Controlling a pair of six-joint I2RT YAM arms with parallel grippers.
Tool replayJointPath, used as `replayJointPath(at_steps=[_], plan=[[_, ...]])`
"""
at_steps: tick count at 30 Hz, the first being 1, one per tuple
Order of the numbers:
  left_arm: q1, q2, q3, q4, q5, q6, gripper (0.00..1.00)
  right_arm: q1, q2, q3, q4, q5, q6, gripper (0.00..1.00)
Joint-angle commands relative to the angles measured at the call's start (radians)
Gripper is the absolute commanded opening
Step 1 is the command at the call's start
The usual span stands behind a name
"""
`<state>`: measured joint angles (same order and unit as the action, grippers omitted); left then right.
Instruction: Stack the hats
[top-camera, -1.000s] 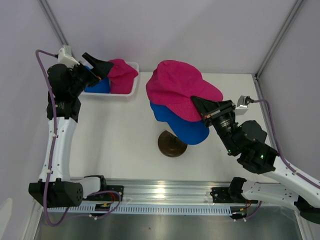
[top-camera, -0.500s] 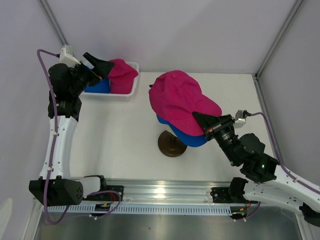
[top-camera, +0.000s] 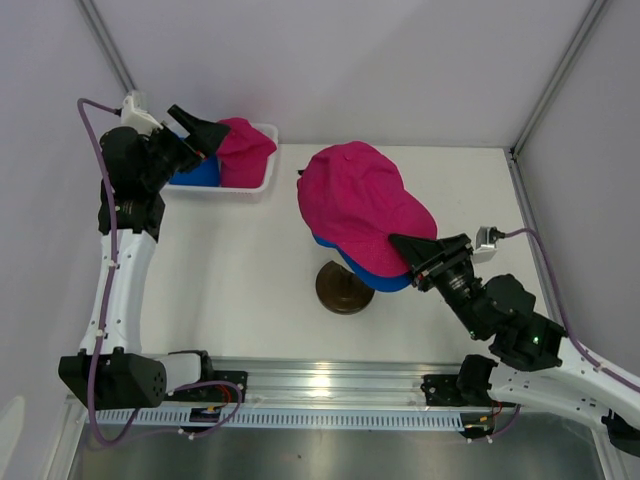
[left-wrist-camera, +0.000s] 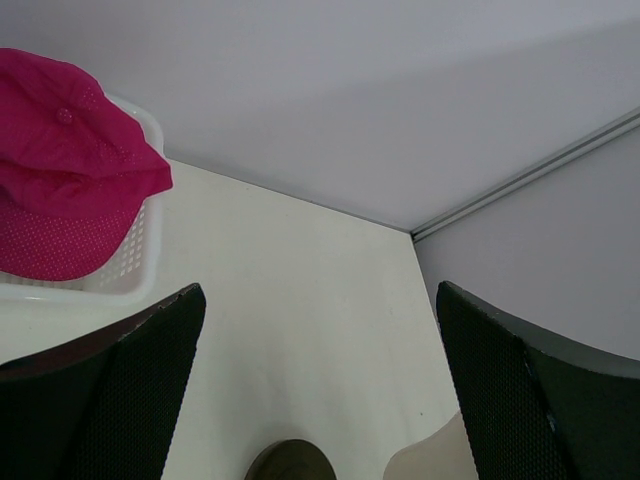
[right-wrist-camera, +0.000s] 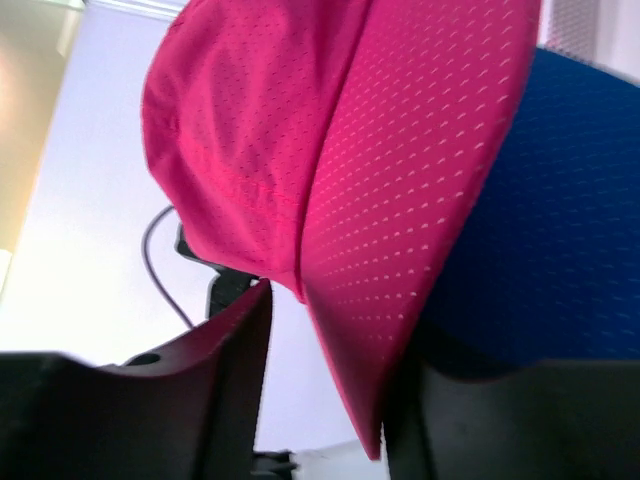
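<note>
Centre frame, the magenta cap (top-camera: 360, 200) sits on the blue cap (top-camera: 378, 272). Our right gripper (top-camera: 402, 245) straddles the magenta brim, part-spread; our left gripper (top-camera: 197, 130), upper left, gapes wide.

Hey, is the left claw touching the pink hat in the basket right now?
Apart. In the left wrist view, the pink hat lies in the basket, with basket rim showing between it and the open left claw.
</note>
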<state>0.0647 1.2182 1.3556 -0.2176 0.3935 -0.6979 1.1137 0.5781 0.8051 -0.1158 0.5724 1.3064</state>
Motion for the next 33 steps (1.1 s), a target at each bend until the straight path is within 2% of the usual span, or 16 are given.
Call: replayJointPath(at_steps=[1, 5, 9, 14, 16, 17, 18, 19, 25, 28, 29, 33], plan=[[-0.016, -0.028, 0.0, 0.043, -0.027, 0.021, 1.0, 0.008, -0.066, -0.033, -0.088, 0.024, -0.007, 0.48], [-0.089, -0.034, 0.008, 0.029, -0.077, 0.063, 1.0, 0.008, -0.107, -0.083, -0.091, 0.027, 0.002, 0.5], [-0.134, -0.034, 0.036, 0.021, -0.11, 0.09, 0.99, 0.008, -0.112, -0.072, -0.119, 0.056, -0.045, 0.44], [-0.16, -0.025, 0.059, 0.011, -0.139, 0.104, 1.0, 0.008, -0.141, -0.08, -0.104, 0.115, -0.078, 0.31], [-0.167, -0.016, 0.068, 0.004, -0.14, 0.11, 0.99, 0.008, -0.158, -0.076, -0.105, 0.135, -0.085, 0.33], [-0.169, -0.013, 0.071, 0.001, -0.145, 0.112, 0.99, 0.008, -0.165, -0.072, -0.114, 0.144, -0.091, 0.37], [-0.17, -0.011, 0.076, 0.001, -0.145, 0.115, 1.0, 0.008, -0.176, -0.064, -0.122, 0.15, -0.098, 0.44], [-0.174, -0.003, 0.08, 0.001, -0.147, 0.115, 1.0, 0.008, -0.179, -0.057, -0.13, 0.168, -0.11, 0.46], [-0.18, 0.017, 0.086, 0.001, -0.139, 0.117, 1.0, 0.008, -0.169, -0.027, -0.131, 0.218, -0.154, 0.44], [-0.181, 0.026, 0.085, 0.003, -0.139, 0.115, 0.99, 0.008, -0.149, -0.033, -0.134, 0.225, -0.142, 0.18], [-0.181, 0.027, 0.089, 0.004, -0.139, 0.115, 0.99, 0.009, -0.144, -0.034, -0.156, 0.225, -0.115, 0.02], [-0.186, 0.037, 0.102, 0.004, -0.139, 0.112, 0.99, 0.009, -0.147, -0.041, -0.26, 0.205, 0.038, 0.0]])
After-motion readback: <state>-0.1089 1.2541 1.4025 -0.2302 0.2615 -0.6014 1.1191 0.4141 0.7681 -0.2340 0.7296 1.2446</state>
